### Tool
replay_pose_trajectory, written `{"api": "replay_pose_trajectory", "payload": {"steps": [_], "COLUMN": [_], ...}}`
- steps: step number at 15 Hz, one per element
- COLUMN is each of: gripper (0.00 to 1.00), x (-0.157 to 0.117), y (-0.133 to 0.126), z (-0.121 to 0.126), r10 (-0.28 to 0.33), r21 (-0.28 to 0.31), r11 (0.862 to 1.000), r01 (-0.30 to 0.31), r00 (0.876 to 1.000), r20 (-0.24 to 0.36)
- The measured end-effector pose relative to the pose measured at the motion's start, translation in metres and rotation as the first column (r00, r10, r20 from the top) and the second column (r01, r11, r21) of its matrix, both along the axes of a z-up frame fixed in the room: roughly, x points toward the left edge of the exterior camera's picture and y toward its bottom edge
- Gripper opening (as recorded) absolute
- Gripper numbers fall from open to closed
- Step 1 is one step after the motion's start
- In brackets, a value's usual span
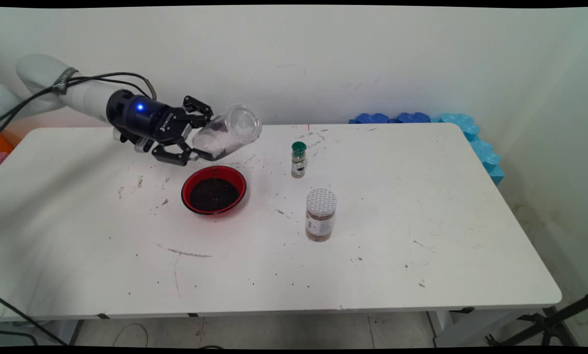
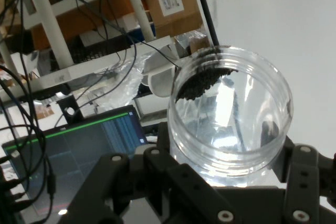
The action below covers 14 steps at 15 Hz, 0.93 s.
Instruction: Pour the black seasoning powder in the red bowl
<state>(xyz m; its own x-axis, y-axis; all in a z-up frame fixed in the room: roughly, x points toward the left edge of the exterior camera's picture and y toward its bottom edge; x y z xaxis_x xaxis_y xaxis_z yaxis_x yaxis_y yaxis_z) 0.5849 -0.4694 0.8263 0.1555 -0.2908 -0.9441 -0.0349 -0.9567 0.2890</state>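
Clamping its fingers on a tilted clear jar (image 1: 227, 131) in the frame's upper left, the gripper (image 1: 193, 134) is hanging just above a red bowl (image 1: 214, 190) of dark grains; two spice jars (image 1: 320, 214) are standing at centre, apart.

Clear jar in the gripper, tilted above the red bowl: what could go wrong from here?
1. The clear jar lies nearly on its side in the gripper, its open mouth facing back down toward the gripper; grains still inside it could spill onto the table.
2. Smooth, round plastic: it may slip or rotate in the fingers.
3. Swinging right could hit the green-capped spice bottle.
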Motion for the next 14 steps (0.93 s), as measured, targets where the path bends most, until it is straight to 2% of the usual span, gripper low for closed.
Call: {"api": "replay_pose_trajectory", "payload": {"steps": [8, 12, 14], "gripper": [0.0, 0.0, 0.0], "x": [0.0051, 0.0075, 0.0082], "y": [-0.0034, -0.0041, -0.0049], "z": [-0.005, -0.0075, -0.0076], "r10": [0.031, 0.029, 0.022], "r21": [0.047, 0.02, -0.017], "r11": [0.998, 0.999, 1.0], "r01": [-0.029, -0.028, -0.022], "r00": [0.999, 0.999, 1.0], "r20": [-0.034, -0.028, -0.021]}}
